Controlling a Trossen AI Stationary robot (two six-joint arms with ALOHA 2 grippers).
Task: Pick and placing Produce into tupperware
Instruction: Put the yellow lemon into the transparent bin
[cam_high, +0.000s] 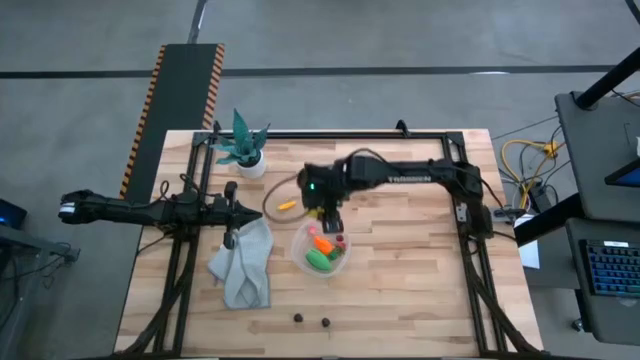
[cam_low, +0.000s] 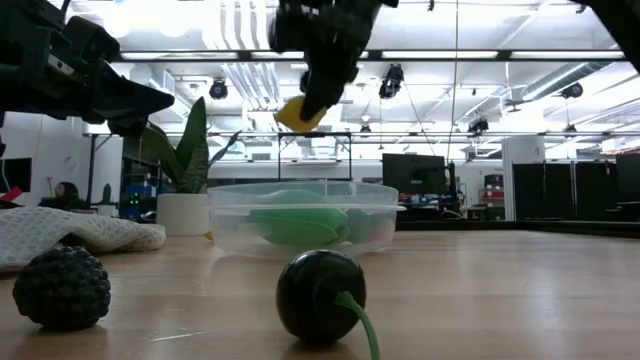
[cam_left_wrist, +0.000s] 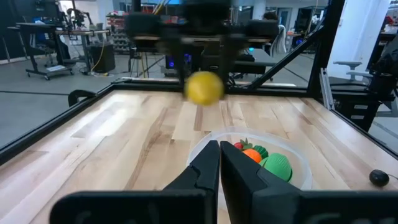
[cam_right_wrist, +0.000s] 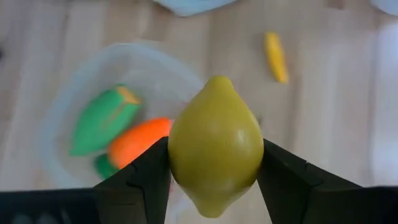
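Observation:
My right gripper (cam_high: 330, 220) is shut on the yellow lemon (cam_right_wrist: 216, 146) and hovers over the far rim of the round clear tupperware (cam_high: 322, 262). The tupperware rests on the table and holds a green oval (cam_right_wrist: 102, 118), an orange carrot (cam_right_wrist: 134, 142) and a small red piece (cam_high: 341, 241). A small yellow piece (cam_high: 286, 205) lies on the table to the left of the gripper. Two dark brown pieces (cam_high: 298, 318) (cam_high: 325, 322) lie near the near edge. My left gripper (cam_left_wrist: 219, 168) is shut and stays in the air over the far end of the grey-green cloth (cam_high: 243, 265). My right gripper pinches the lemon between its two fingers, one pad (cam_right_wrist: 146, 174) on each of its broad sides (cam_right_wrist: 180, 155). The fingers come from above, pointing down. The lemon (cam_low: 300, 112) is lifted well clear of the table, and its pointed ends stick out across the line of the fingers.
A teal potted plant (cam_high: 245, 150) stands at the far left of the table. The cloth lies left of the tupperware. A black frame (cam_high: 470, 215) borders the table's sides. Bare wood lies to the right of the tupperware.

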